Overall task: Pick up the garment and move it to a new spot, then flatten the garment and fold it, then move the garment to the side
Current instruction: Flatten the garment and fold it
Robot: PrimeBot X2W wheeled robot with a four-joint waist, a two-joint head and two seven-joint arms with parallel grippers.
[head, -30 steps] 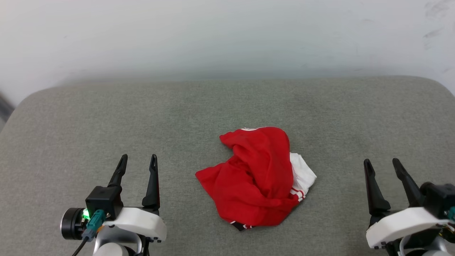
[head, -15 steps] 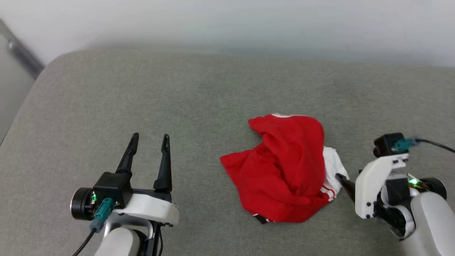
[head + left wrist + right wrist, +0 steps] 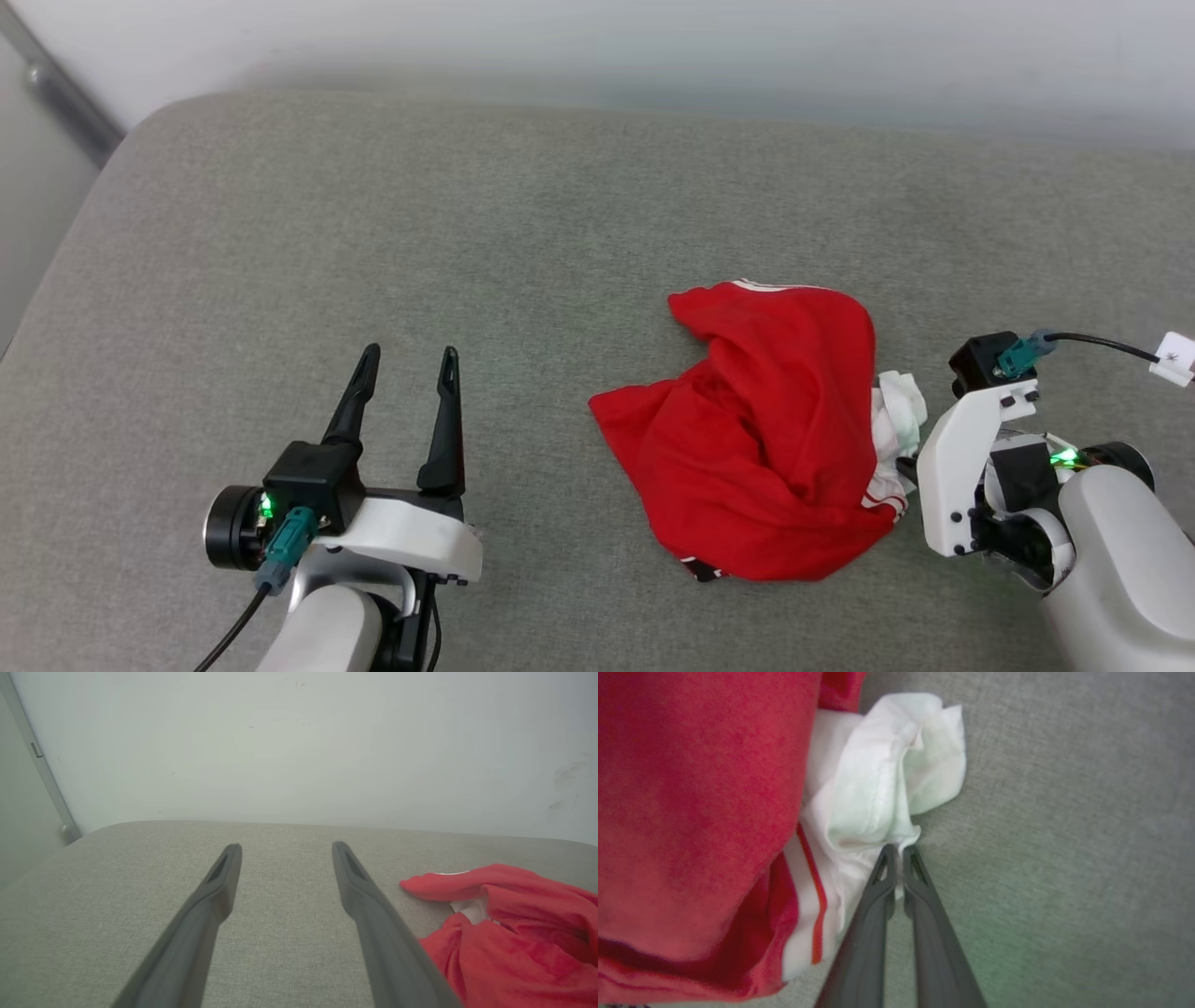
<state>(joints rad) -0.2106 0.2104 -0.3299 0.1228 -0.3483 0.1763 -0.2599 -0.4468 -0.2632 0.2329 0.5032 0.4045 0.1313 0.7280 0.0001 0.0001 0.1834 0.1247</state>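
Observation:
The garment (image 3: pixel 775 439) lies crumpled in a red heap on the grey padded surface, with a white striped panel (image 3: pixel 898 411) bunched at its right edge. My right gripper (image 3: pixel 904 462) is tipped down at that edge. In the right wrist view its fingers (image 3: pixel 878 891) are pinched together on a fold of the white fabric (image 3: pixel 878 788) beside the red cloth (image 3: pixel 691 788). My left gripper (image 3: pixel 409 357) rests open to the left of the heap, apart from it. Between its fingers (image 3: pixel 219 886) there is only bare surface, and the garment (image 3: pixel 514 933) lies to their right.
The grey padded surface (image 3: pixel 467 233) runs wide to the left and behind the garment, ending at a rounded back edge below a pale wall (image 3: pixel 653 47). A grey rail (image 3: pixel 56 84) slants past the surface's far left corner.
The head camera has shifted. My right gripper has swung in to the garment's white edge, tipped downward and closed on the fabric, bunching it. The left gripper stays open.

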